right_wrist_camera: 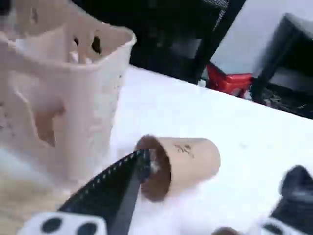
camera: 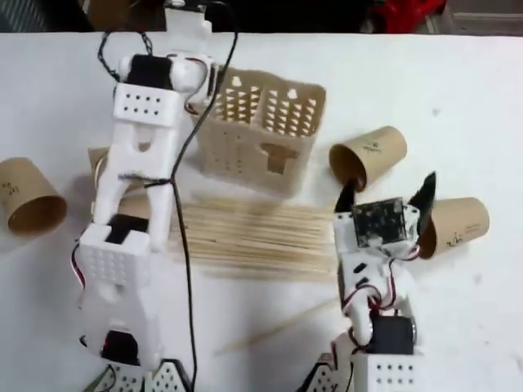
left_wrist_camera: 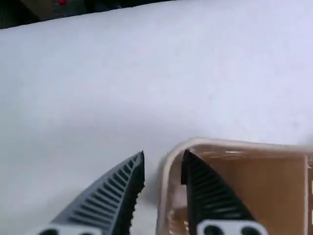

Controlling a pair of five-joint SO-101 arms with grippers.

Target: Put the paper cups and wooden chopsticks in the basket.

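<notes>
The cream basket (camera: 261,131) stands at the back middle. My left arm (camera: 143,106) stretches to its left corner. My left gripper (left_wrist_camera: 164,154) is open and straddles the basket rim (left_wrist_camera: 168,161), one finger inside and one outside. A pile of wooden chopsticks (camera: 253,233) lies in front of the basket. My right gripper (camera: 384,194) is open, just short of a paper cup (camera: 369,153) lying on its side, with a second cup (camera: 453,226) beside its right finger. In the right wrist view that first cup (right_wrist_camera: 178,164) lies between the spread fingers (right_wrist_camera: 112,188).
Another cup (camera: 29,196) lies at the far left and one more (camera: 98,159) peeks from under the left arm. A single chopstick (camera: 278,327) lies near the front. A black cable (camera: 186,245) hangs down across the chopstick pile.
</notes>
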